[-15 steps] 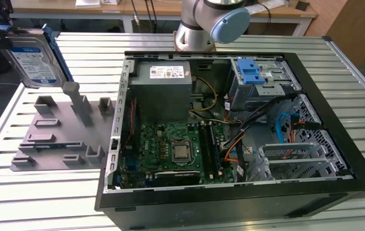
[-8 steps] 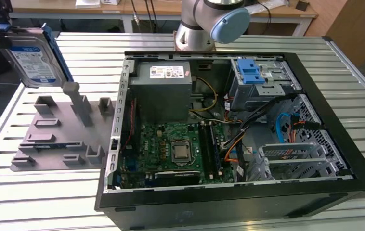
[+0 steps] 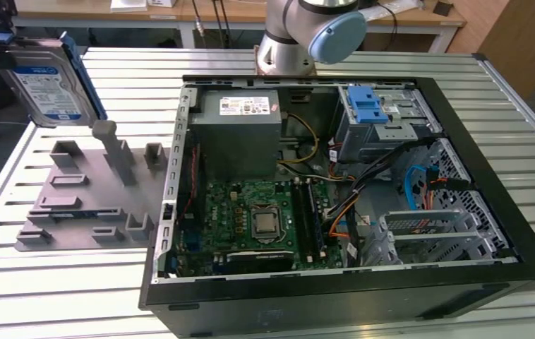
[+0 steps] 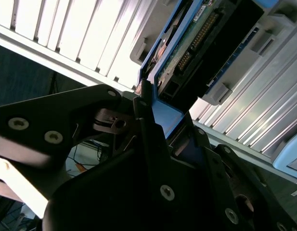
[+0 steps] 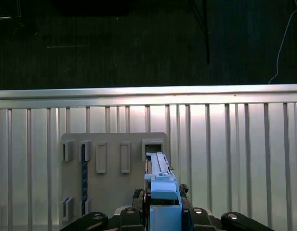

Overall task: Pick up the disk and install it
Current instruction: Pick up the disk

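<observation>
The disk (image 3: 46, 81) hangs upright at the exterior view's far left, label toward the camera. Its long axis runs roughly 12 to 6 o'clock with a slight lean. The gripper (image 4: 168, 120) is pinched onto its blue side rail at the upper end, about 11 o'clock on the disk. At 6 o'clock below lies the grey fixture plate (image 3: 79, 205), apparently untouched by the disk. The open computer case (image 3: 343, 300) sits at 3 o'clock, well apart. Its drive cage (image 3: 390, 127), with the blue latch (image 3: 366, 106), is on the case's farther half.
</observation>
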Controlling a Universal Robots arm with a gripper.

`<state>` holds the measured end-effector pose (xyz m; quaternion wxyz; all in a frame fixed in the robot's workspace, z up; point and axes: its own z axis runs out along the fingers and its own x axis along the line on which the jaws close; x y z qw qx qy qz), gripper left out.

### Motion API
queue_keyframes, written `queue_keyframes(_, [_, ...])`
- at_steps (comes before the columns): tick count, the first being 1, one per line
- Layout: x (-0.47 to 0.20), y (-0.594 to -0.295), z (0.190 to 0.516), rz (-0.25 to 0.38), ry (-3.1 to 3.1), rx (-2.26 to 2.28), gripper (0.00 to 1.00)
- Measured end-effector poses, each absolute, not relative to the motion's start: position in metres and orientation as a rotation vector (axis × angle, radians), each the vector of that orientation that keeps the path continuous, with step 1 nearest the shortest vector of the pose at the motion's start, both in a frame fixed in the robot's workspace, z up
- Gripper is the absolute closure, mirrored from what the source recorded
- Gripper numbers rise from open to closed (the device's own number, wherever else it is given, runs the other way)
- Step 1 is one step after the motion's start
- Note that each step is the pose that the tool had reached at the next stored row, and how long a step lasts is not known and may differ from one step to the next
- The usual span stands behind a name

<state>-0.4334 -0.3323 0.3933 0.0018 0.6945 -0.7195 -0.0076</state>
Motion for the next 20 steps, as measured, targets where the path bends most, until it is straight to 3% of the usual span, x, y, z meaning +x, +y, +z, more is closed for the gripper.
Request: queue_keyframes(20, [-0.433, -0.332, 0.411, -0.024, -2.258, 2.179, 0.64])
